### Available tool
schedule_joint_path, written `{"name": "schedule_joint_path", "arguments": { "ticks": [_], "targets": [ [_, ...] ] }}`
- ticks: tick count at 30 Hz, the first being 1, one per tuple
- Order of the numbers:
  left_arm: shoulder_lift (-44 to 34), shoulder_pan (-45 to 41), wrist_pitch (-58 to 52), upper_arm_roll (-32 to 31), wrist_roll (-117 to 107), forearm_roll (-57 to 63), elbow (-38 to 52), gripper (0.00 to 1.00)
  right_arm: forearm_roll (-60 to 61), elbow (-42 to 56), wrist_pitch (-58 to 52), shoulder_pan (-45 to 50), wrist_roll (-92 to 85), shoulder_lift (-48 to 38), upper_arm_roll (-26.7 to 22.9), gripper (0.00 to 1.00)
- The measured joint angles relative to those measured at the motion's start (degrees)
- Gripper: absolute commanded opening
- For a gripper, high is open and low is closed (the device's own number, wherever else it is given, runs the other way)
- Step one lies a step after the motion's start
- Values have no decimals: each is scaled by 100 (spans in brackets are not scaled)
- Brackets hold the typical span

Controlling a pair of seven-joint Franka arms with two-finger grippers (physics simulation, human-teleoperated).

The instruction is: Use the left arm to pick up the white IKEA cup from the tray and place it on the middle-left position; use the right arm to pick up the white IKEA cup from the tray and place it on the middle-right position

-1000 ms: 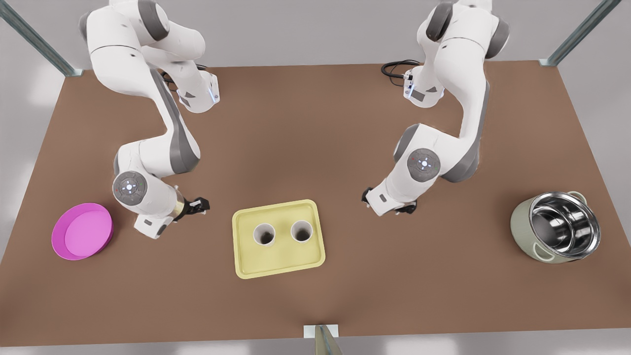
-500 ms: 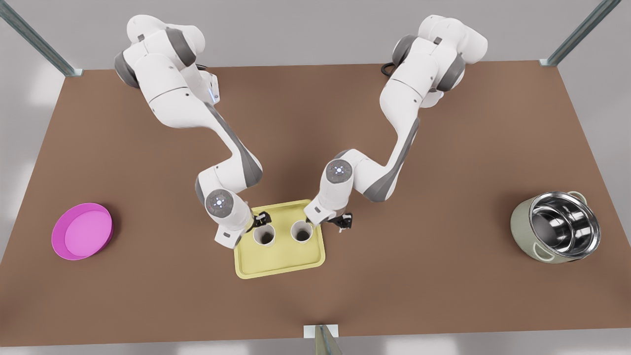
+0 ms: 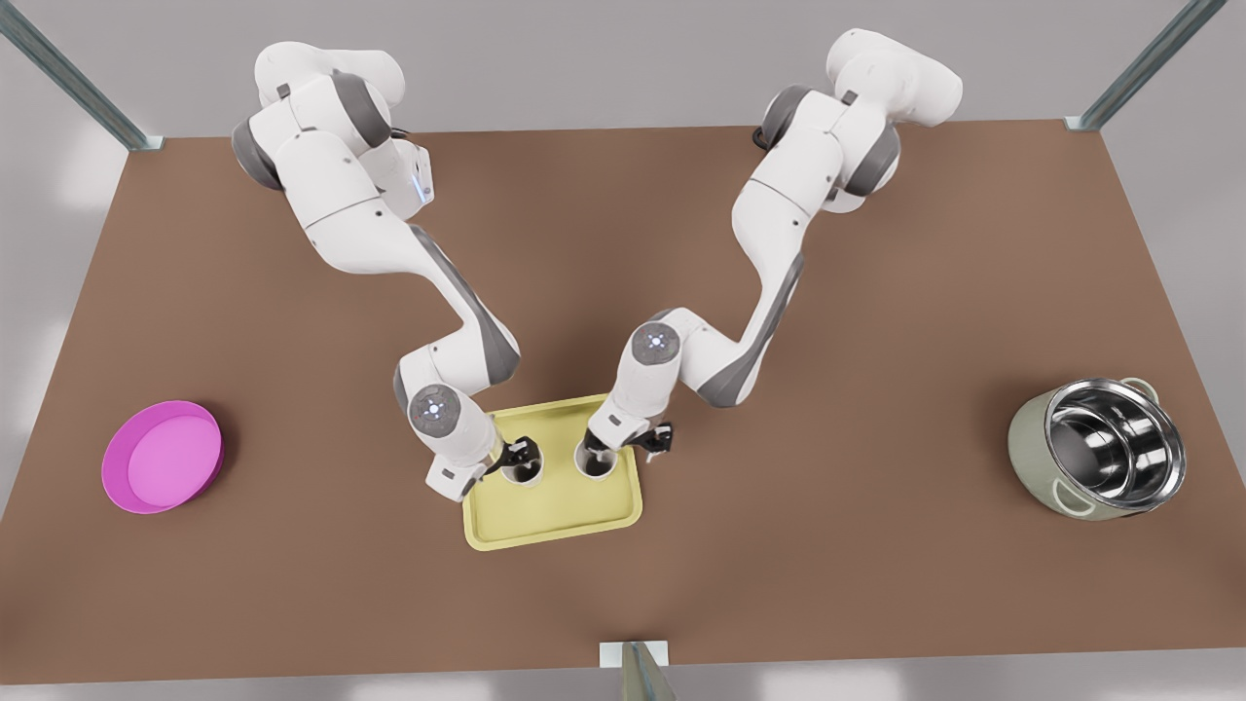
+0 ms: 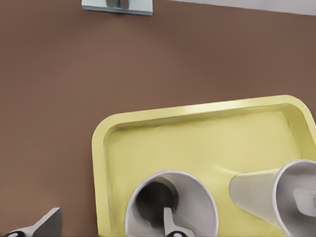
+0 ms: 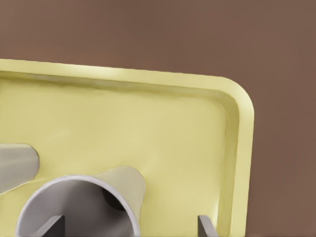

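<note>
Magenta dish [image 3: 163,457] and steel pot [image 3: 1100,461] flank the table [image 3: 623,243].

Even, bright overhead light, soft dark shadows on the tabletop [image 3: 623,243] under both arms, sharp reflections in the steel pot [image 3: 1110,458], wrist views slightly soft.

- tabletop [image 3: 876,545]: flat brown, totally matt, no grain to see
- tray [image 3: 555,521]: pale yellow, smooth plastic look with a soft sheen on the rim
- cups [image 3: 596,465]: plain white, smooth and matt
- pot [image 3: 1100,448]: shiny mirror-like metal inside, dull grey-green outside
- dish [image 3: 161,458]: magenta, smooth like plastic
- arms [image 3: 360,214]: glossy white shells, grey joints
</note>
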Motion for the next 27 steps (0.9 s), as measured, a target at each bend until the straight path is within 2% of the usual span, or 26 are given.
{"name": "schedule_joint_path", "arguments": {
  "ticks": [4,5,7,9,11,14,16,17,20,22,24,27],
  "targets": [
    [112,-80,137,29,-158,41,-12,100,4,-219,56,-2,62,-5,0,100],
    [118,-97,152,33,-191,71,-20,100,6,-251,66,-4,76,-5,2,95],
    [129,-140,176,37,-254,135,-32,100,15,-276,81,1,97,-5,5,69],
    [152,-168,191,47,-310,173,-38,94,39,-279,93,10,106,-6,8,54],
    [174,-173,202,72,-361,195,-36,78,36,-274,102,10,128,-6,8,47],
    [221,-172,224,96,-426,212,-29,72,34,-272,110,14,161,-12,9,38],
    [231,-172,235,104,-466,216,-27,50,36,-277,111,15,181,-14,9,33],
    [221,-172,237,105,-486,211,-22,43,40,-279,111,15,188,-14,9,32],
    [182,-172,237,106,-568,188,-10,39,42,-283,111,38,213,-14,24,31],
    [161,-166,233,107,-619,173,-9,26,46,-283,111,97,235,-15,33,30],
    [145,-164,226,104,-675,173,-8,17,45,-276,112,104,254,-15,35,29],
    [116,-149,200,106,-759,146,-10,16,50,-268,114,92,274,-15,35,23]
  ]
}}
